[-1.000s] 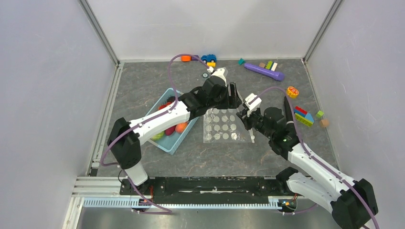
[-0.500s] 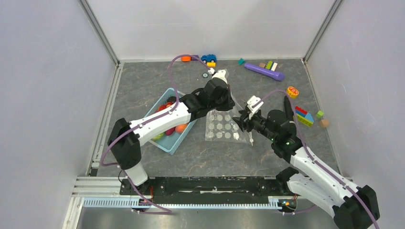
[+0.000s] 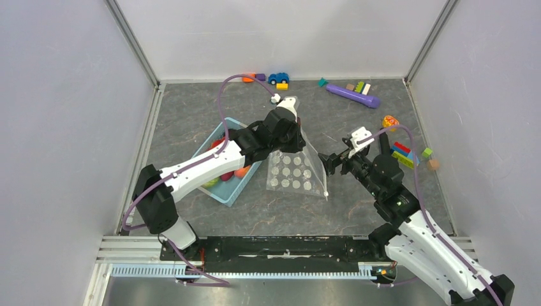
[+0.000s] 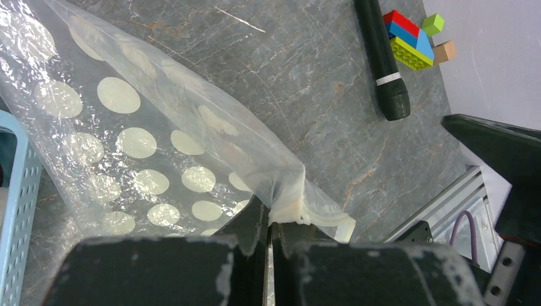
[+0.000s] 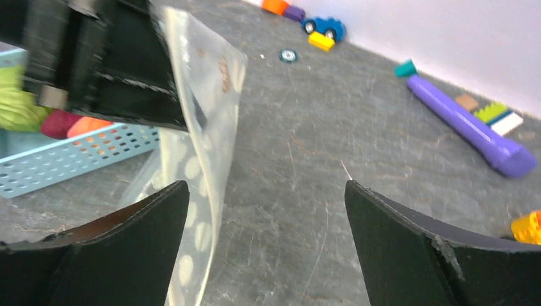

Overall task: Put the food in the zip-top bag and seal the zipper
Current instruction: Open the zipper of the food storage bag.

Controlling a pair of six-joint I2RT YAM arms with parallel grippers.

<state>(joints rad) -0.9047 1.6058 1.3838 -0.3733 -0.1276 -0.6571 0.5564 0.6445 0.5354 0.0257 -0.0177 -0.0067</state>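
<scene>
Left wrist view: your left gripper (image 4: pixel 269 220) is pinching the zip-top bag (image 4: pixel 147 146) by its edge, holding it raised, presumably for your wide-spread right gripper (image 5: pixel 265 191) facing it.

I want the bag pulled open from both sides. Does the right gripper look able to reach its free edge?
Likely yes: the right gripper is open, facing the zip-top bag, which the left gripper holds up; nothing stands between them.

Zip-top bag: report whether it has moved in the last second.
Yes. The zip-top bag has tilted up at its far edge, pinched in the left gripper, and its right edge has shifted toward the blue basket.
</scene>
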